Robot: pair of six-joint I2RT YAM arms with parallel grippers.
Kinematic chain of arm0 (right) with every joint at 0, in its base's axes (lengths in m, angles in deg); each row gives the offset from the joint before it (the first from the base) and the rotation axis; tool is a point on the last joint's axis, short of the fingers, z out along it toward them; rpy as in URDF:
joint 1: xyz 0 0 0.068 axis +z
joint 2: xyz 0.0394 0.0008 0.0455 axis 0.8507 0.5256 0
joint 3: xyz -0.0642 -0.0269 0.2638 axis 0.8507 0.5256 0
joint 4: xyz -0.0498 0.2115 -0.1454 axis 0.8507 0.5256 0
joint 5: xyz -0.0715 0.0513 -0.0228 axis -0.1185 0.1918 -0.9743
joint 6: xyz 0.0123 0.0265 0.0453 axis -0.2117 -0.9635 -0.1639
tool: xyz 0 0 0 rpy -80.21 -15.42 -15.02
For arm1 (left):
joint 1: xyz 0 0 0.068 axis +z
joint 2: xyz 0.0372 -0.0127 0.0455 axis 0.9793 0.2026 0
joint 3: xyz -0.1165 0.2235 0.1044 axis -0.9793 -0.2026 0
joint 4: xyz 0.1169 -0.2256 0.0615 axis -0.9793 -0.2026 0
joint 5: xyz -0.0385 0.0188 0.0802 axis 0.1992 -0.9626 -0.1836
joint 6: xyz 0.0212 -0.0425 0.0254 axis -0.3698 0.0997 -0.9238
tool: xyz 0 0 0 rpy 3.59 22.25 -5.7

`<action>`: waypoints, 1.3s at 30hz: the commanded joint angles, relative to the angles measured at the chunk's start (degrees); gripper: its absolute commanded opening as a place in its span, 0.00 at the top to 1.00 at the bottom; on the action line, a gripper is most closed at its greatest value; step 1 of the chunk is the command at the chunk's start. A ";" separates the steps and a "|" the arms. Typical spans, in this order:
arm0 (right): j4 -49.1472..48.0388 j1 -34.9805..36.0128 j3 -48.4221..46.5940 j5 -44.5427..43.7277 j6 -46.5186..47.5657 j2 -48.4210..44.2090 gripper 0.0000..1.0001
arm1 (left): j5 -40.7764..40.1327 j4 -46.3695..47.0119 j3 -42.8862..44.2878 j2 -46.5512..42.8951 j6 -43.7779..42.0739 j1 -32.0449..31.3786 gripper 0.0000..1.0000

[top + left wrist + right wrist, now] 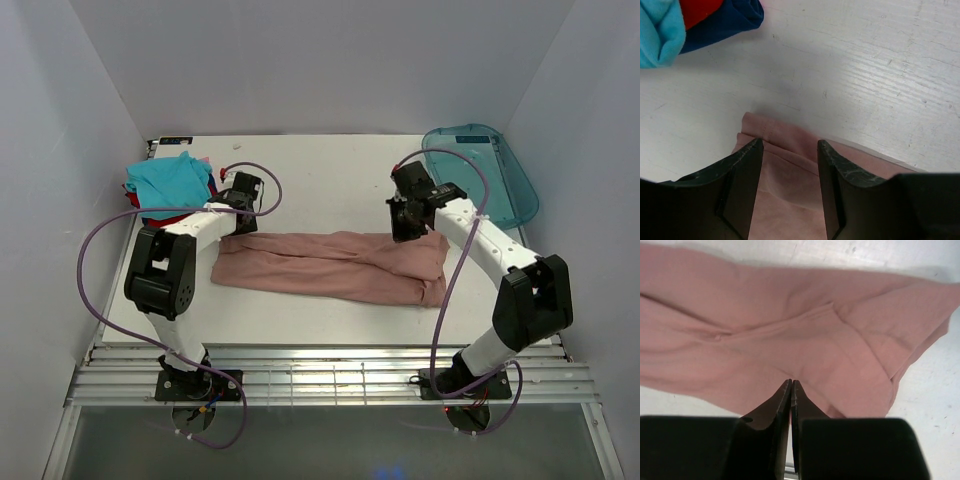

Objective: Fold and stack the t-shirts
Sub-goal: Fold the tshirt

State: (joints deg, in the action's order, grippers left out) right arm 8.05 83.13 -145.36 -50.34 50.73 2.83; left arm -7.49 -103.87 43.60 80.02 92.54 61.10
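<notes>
The long dusty-pink cloth t-shirt [330, 265] lies folded in a strip across the middle of the white table [330, 180], with bare board along its far edge. The left gripper [789, 150] hangs spread apart over the strip's left end. The right gripper [791, 385] is clenched on nothing above the right end. A folded teal shirt [165, 178] sits on the stack at the far left corner.
</notes>
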 commanded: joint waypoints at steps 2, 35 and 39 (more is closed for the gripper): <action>3.21 3.63 6.04 0.84 -2.96 -4.16 0.92 | -0.73 0.74 1.99 -0.23 0.09 0.07 0.42; -13.67 -4.18 0.87 -0.49 4.94 11.21 0.60 | 2.35 3.81 -3.46 -9.46 -1.15 -0.01 0.32; -13.06 -4.80 -0.18 0.57 5.38 12.97 0.60 | 2.26 3.90 -3.89 -9.81 -0.97 0.07 0.32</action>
State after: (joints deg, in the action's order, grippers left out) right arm -4.26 79.06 -142.85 -50.63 54.73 14.61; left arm -5.48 -100.90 40.36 73.40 91.86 61.10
